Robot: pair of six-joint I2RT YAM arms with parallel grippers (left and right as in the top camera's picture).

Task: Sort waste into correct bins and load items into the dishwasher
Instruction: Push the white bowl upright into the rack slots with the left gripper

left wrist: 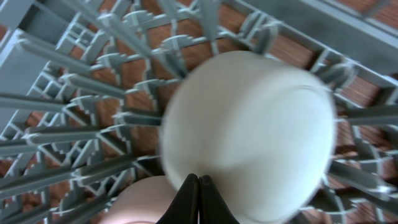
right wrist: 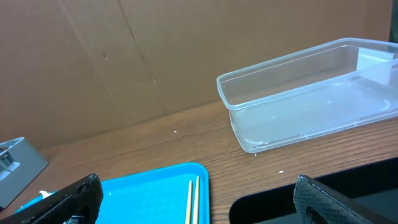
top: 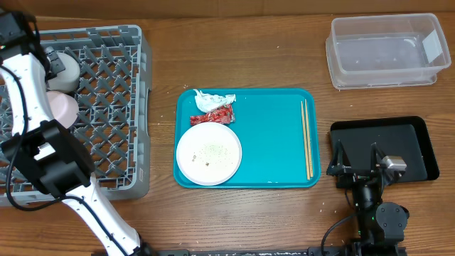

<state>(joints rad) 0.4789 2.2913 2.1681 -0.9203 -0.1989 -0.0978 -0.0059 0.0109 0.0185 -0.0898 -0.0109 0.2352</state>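
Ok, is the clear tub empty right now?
Empty. The clear tub shows only its bare bottom overhead and in the right wrist view; napkin and wrapper lie on the teal tray.

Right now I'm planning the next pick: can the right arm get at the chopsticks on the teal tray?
Probably yes. The chopsticks lie bare at the right edge of the teal tray, nothing over them, and the right pincer sits open just beside them, above the black tray.

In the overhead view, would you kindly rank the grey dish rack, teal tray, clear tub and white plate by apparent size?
Largest to smallest:
1. grey dish rack, clearly the largest
2. teal tray
3. clear tub
4. white plate, lying on the teal tray and covering a small part of it
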